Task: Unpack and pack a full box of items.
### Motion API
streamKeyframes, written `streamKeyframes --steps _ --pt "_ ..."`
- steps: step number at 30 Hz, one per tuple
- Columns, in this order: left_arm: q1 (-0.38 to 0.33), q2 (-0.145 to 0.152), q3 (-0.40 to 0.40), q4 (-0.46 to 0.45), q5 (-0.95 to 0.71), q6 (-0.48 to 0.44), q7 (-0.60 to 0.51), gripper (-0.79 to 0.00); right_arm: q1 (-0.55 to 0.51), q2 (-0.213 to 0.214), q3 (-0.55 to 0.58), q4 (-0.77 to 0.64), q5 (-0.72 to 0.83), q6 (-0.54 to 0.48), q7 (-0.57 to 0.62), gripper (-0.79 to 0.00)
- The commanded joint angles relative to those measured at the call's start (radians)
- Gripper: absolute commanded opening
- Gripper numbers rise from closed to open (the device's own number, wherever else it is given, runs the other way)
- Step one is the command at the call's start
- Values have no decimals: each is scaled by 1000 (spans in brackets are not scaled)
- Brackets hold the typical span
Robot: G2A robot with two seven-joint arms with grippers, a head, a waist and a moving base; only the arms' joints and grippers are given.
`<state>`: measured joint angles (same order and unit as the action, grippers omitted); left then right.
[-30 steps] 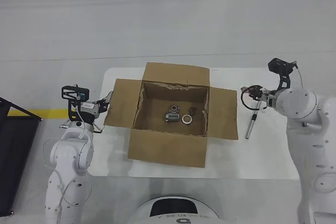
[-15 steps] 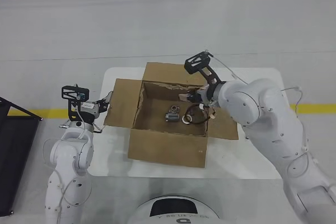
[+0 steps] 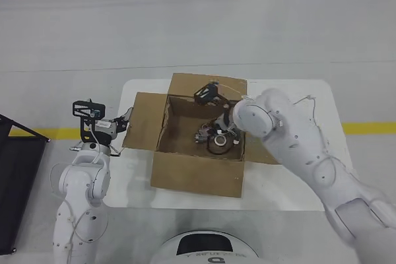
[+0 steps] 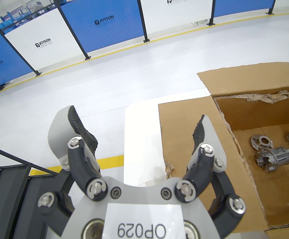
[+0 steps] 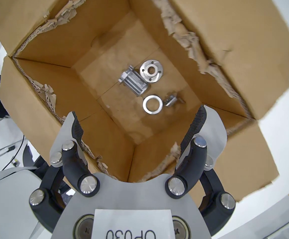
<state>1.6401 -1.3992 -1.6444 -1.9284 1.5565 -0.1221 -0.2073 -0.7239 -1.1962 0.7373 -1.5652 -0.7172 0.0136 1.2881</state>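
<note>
one box (image 5: 209,26); one flange (image 5: 151,71); one cylinder (image 5: 133,83); one ring (image 5: 152,104); one small bracket (image 5: 171,99)

A white table (image 3: 135,195) stands on a pale grey floor (image 3: 185,39); a yellow line (image 3: 376,127) crosses the floor and shows on both sides of the table; a black metal rack (image 3: 6,191) stands off the table's left end, apart from it; in the left wrist view, blue panels (image 4: 104,21) and white panels (image 4: 174,3) on black posts (image 4: 140,8) fence the far floor; a second yellow line (image 4: 179,33) runs along their foot.
</note>
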Motion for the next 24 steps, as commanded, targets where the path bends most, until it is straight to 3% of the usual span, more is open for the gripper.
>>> streamKeyframes --steps 1,13,23,24 --pt "0 0 0 0 0 0 0 0 46 -31 -68 103 43 -24 -28 0" --pt "0 0 0 0 0 0 0 0 219 -206 -293 589 153 -115 -118 0" --pt "0 0 0 0 0 0 0 0 278 -337 -400 855 123 -179 -142 0" --pt "0 0 0 0 0 0 0 0 280 -348 -407 874 120 -187 -144 -62"
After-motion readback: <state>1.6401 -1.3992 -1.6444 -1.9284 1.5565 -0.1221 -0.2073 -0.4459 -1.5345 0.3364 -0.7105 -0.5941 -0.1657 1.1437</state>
